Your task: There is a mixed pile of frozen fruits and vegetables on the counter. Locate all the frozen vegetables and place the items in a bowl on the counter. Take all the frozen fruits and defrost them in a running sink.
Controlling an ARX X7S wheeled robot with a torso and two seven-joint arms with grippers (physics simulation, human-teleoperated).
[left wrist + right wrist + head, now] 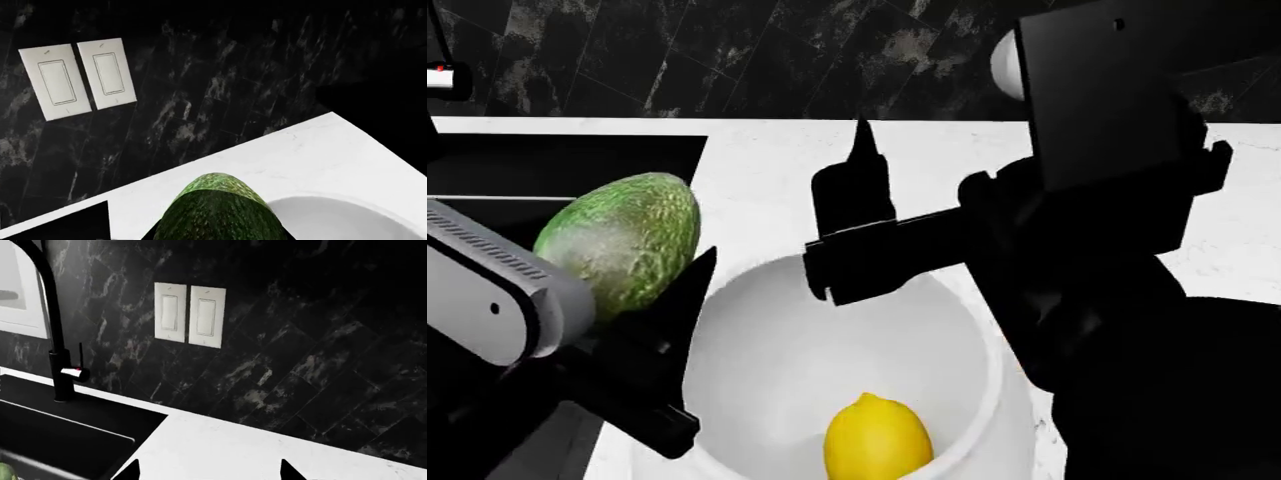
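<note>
Only head view shows lemon point(878, 436) in bowl point(968, 330); left pincer point(647, 330) grasps avocado point(621, 240).

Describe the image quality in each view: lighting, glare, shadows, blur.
Head view: flat, even light, sharp; the bowl is so bright its rim nearly merges with the counter; the black right gripper shows as near-silhouette. Left wrist view: the close avocado looks soft and blocky; the wall switches are crisp. Right wrist view: dim, the sink lost in black.

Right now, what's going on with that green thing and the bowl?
Left gripper shut on avocado, beside bowl rim. Right gripper open, empty, over bowl. Lemon already inside.
</note>
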